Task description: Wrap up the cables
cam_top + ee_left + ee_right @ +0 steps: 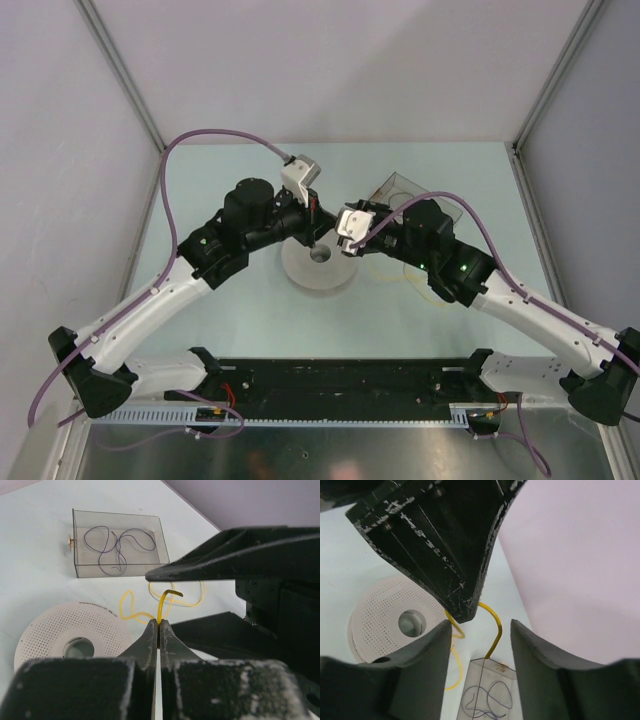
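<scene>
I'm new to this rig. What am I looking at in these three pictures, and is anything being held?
Two robot arms are bolted to a table. One picture looks down from above; the other two come from cameras on each wrist. On the table lie a white perforated disc and a clear plastic box holding a thin purple wire. The left gripper is pinched shut on a thin yellow cable; the right gripper is open.
</scene>
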`<state>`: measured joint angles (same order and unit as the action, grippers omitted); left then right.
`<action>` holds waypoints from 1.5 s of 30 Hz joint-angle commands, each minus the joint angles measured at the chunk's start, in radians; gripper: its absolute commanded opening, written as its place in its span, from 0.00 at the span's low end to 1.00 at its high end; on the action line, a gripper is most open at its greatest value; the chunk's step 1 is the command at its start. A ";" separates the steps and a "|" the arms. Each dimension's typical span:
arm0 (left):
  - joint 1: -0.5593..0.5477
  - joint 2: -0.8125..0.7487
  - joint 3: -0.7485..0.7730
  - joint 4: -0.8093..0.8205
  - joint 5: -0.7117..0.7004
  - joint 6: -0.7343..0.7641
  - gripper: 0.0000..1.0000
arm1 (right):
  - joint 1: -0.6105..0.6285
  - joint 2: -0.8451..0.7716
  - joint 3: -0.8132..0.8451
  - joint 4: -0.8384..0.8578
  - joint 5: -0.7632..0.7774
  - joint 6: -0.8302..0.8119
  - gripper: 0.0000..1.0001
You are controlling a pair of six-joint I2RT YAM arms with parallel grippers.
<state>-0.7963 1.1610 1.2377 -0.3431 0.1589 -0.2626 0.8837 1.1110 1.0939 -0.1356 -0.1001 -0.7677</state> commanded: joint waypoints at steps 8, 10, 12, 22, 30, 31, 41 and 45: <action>-0.006 -0.025 0.041 0.031 0.001 0.004 0.00 | -0.035 -0.019 -0.004 0.028 -0.035 -0.032 0.19; -0.006 -0.023 0.041 0.031 0.005 0.004 0.00 | -0.035 -0.022 -0.005 0.022 -0.041 -0.039 0.09; -0.007 -0.023 0.042 0.030 0.006 0.003 0.00 | -0.036 -0.026 -0.006 0.017 -0.042 -0.043 0.02; -0.006 -0.018 0.048 0.033 0.018 0.019 0.04 | -0.078 -0.051 -0.012 -0.049 -0.106 -0.011 0.00; -0.007 0.003 0.037 0.041 0.092 0.051 0.26 | -0.128 -0.070 -0.012 -0.033 -0.179 0.068 0.00; -0.007 0.007 0.035 0.041 0.104 0.053 0.28 | -0.132 -0.073 -0.012 -0.031 -0.186 0.076 0.00; -0.006 0.045 0.026 0.062 0.150 0.030 0.32 | -0.151 -0.097 -0.013 -0.023 -0.238 0.138 0.00; -0.006 0.038 0.033 0.071 0.163 0.025 0.05 | -0.155 -0.098 -0.012 -0.057 -0.251 0.146 0.00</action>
<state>-0.7994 1.2118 1.2381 -0.3202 0.2939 -0.2348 0.7353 1.0332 1.0790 -0.1856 -0.3176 -0.6529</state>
